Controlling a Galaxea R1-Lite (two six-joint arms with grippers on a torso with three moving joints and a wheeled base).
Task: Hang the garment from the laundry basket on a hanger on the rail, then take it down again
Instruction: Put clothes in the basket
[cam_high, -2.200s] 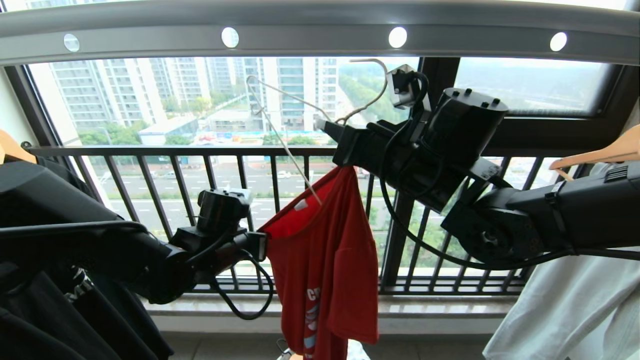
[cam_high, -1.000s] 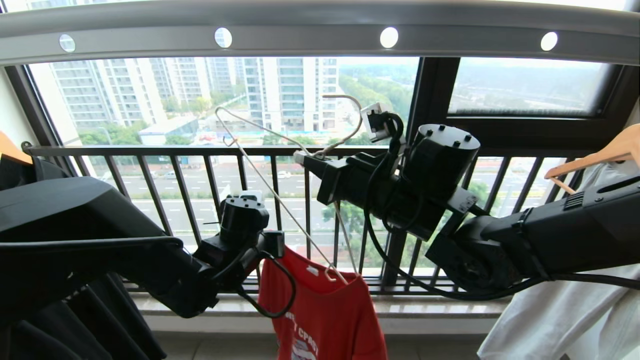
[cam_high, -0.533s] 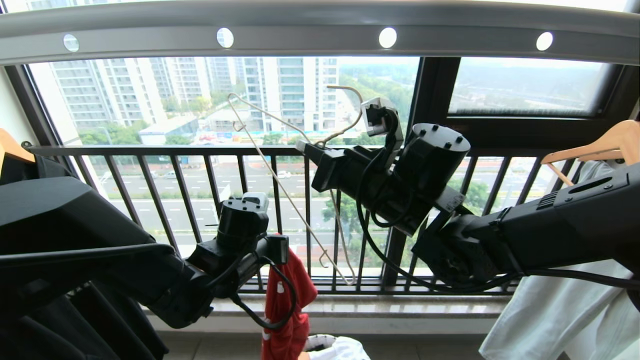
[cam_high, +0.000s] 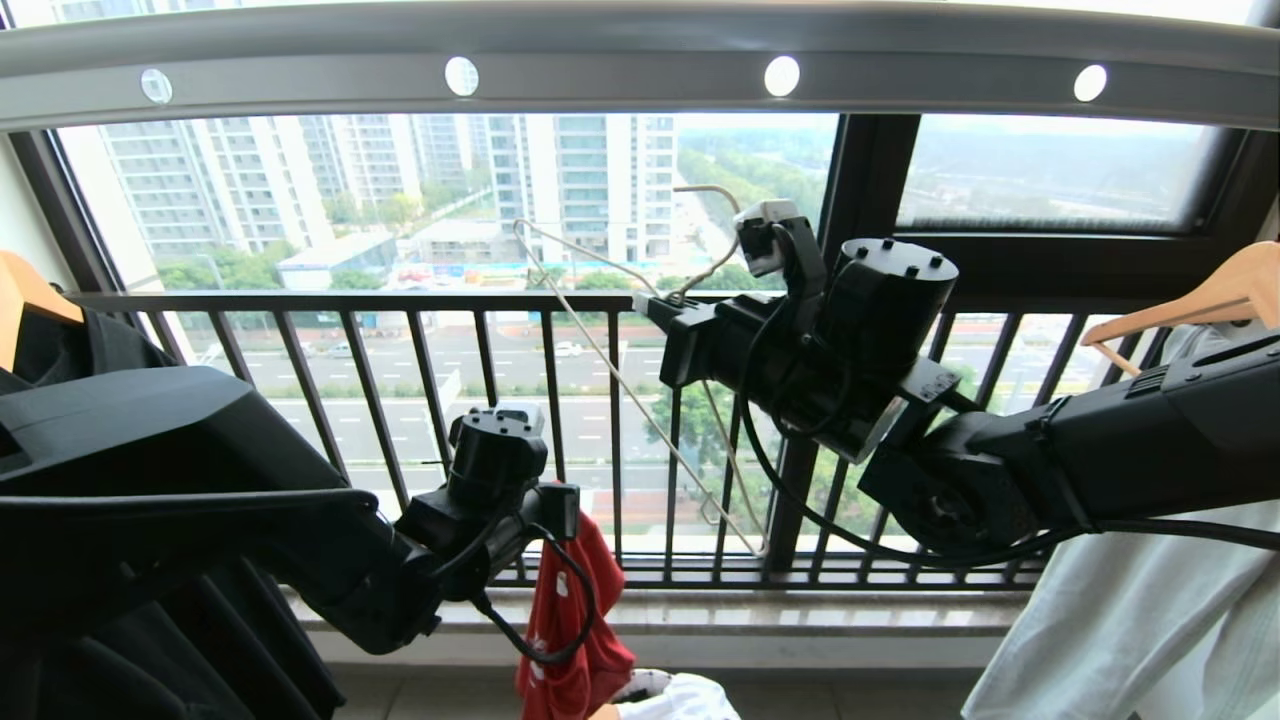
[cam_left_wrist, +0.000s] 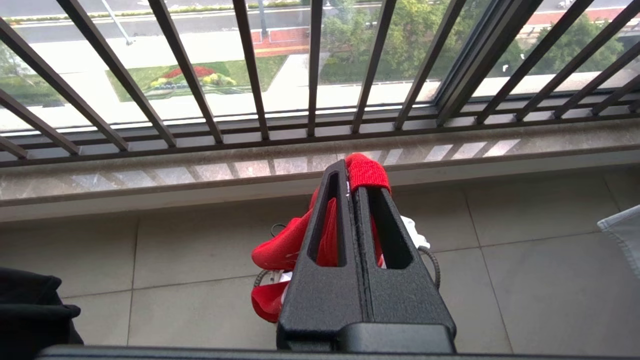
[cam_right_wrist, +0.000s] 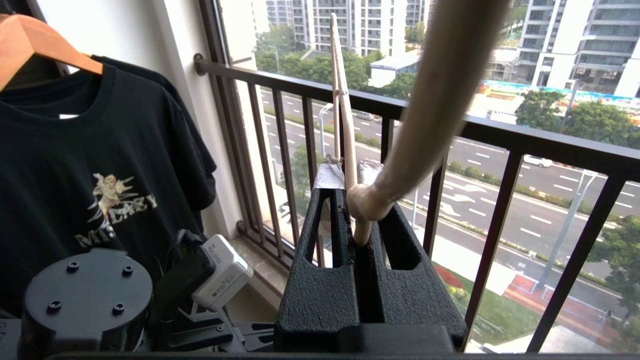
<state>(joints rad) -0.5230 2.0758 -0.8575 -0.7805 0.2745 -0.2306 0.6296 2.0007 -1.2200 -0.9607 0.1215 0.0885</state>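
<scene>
Nearest us, at seven o'clock in the head view, our left gripper (cam_high: 575, 520) is clamped tight on a fold of the garment (cam_high: 572, 640), a soft red T-shirt. It hangs bunched and crumpled from the pebbled black fingers (cam_left_wrist: 372, 220), clear of the hanger. Just below it, at six o'clock, a sliver of the basket (cam_high: 640, 685) shows, with white cloth (cam_high: 690, 700) heaped in it, over smooth grey floor tiles (cam_left_wrist: 525, 280).

At the centre, higher up, our right gripper (cam_high: 650, 303) is closed on the twisted neck of the hanger (cam_high: 640, 400), a thin cream wire triangle. It is tilted steeply, one shoulder toward eleven o'clock and its long bar slanting down toward five o'clock. Its curved hook (cam_high: 720, 230) rises free and is not on the rail.

At nine o'clock a black T-shirt (cam_right_wrist: 100, 175) with a pale print hangs on a wooden hanger (cam_high: 30, 285). At three o'clock a white shirt (cam_high: 1130, 620) hangs on another wooden hanger (cam_high: 1200, 300).

Beyond stands the black barred railing (cam_high: 400, 300) on a polished stone sill (cam_left_wrist: 450, 150). Overhead, at twelve o'clock, the rail (cam_high: 640, 50) spans the view, a flat grey metal bar with round white holes.
</scene>
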